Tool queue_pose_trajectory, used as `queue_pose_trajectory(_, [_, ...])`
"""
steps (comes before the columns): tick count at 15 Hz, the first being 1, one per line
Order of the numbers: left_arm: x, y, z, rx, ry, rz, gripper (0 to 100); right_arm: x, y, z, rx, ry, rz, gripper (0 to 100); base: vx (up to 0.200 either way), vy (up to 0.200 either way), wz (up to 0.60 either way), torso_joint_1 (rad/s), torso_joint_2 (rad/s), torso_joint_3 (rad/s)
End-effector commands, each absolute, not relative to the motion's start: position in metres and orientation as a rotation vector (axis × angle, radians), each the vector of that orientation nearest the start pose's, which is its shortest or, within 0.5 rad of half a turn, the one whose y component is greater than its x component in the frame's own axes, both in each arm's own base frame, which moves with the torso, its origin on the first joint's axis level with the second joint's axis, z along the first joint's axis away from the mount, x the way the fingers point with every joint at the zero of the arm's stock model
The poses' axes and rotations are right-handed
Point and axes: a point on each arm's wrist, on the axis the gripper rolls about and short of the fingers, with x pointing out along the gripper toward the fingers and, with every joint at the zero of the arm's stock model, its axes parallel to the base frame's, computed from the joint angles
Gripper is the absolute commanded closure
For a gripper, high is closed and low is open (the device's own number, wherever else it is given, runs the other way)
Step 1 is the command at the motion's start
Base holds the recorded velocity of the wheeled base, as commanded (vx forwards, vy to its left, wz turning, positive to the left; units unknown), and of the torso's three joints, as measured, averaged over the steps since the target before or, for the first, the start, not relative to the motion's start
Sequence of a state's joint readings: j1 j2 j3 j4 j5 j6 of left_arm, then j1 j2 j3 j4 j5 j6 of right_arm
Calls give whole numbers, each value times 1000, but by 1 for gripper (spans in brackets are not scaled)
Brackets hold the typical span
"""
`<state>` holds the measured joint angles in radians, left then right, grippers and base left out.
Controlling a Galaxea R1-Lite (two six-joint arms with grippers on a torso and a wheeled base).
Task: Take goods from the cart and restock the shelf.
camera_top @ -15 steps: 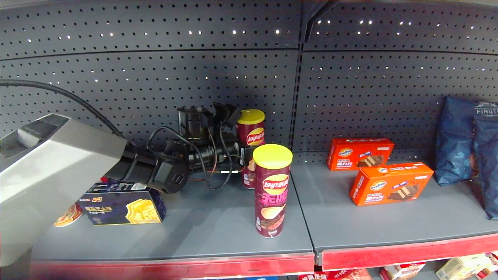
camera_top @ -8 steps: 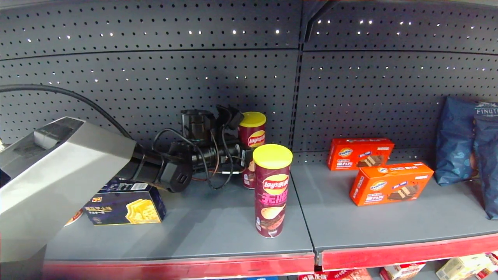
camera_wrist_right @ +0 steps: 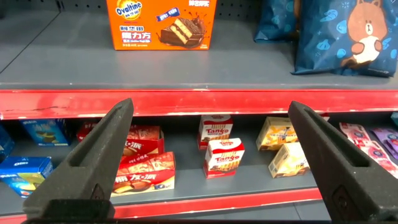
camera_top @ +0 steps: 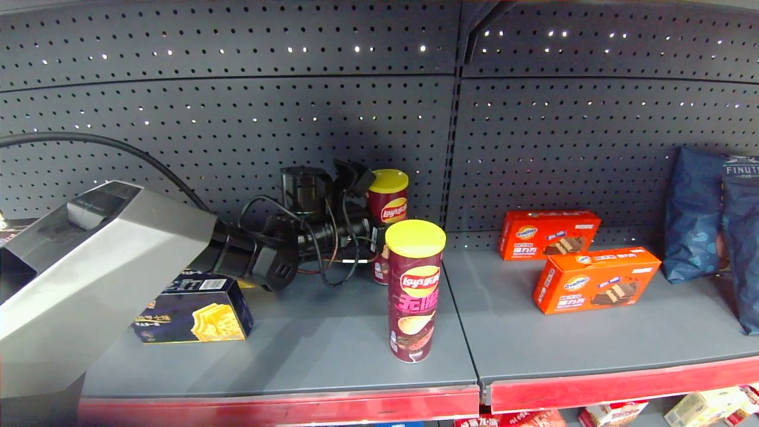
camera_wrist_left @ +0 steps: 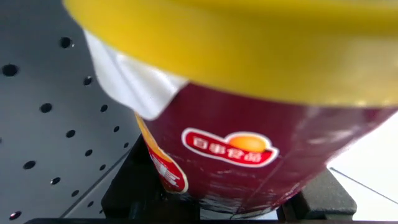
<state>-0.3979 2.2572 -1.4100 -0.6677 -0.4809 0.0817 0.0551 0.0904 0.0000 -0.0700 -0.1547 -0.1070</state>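
our left gripper (camera_top: 375, 240) clamps the rear chip can (camera_top: 388, 204), at eleven o'clock of the front can (camera_top: 414, 290) (yellow lids both). right gripper (camera_wrist_right: 208, 168) gapes wide, holding nothing.

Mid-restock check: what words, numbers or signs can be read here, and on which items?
Rear chip can: oval brand logo, not transcribed.
Front chip can: same logo, large characters.
Orange boxes: brand logo; small print blurred.
Blue bag: brand word on top.
Lower-shelf boxes: brand names.
No readable numbers, prices or signs.
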Motion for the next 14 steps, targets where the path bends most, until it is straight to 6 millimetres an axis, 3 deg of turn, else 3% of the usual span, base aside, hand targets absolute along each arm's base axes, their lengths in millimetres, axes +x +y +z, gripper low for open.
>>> queue_pose_trajectory(1, [421, -188, 131, 78, 151, -883, 100, -15, -4, 84, -110, 27, -98, 0, 0, 0, 0, 0, 0, 0])
queue_pose_trajectory(4, [421, -191, 126, 96, 154, -885, 100, -15, -4, 84, -110, 27, -98, 0, 0, 0, 0, 0, 0, 0])
queue_pose_trajectory(5, [421, -192, 125, 96, 156, -886, 0, -15, -4, 84, -110, 27, -98, 0, 0, 0, 0, 0, 0, 0])
queue_pose_trajectory(12, [418, -189, 128, 93, 151, -883, 0, -15, -4, 84, -110, 27, -100, 0, 0, 0, 0, 0, 0, 0])
queue_pose_trajectory(14, [407, -183, 136, 93, 156, -878, 0, -15, -4, 84, -110, 27, -100, 0, 0, 0, 0, 0, 0, 0])
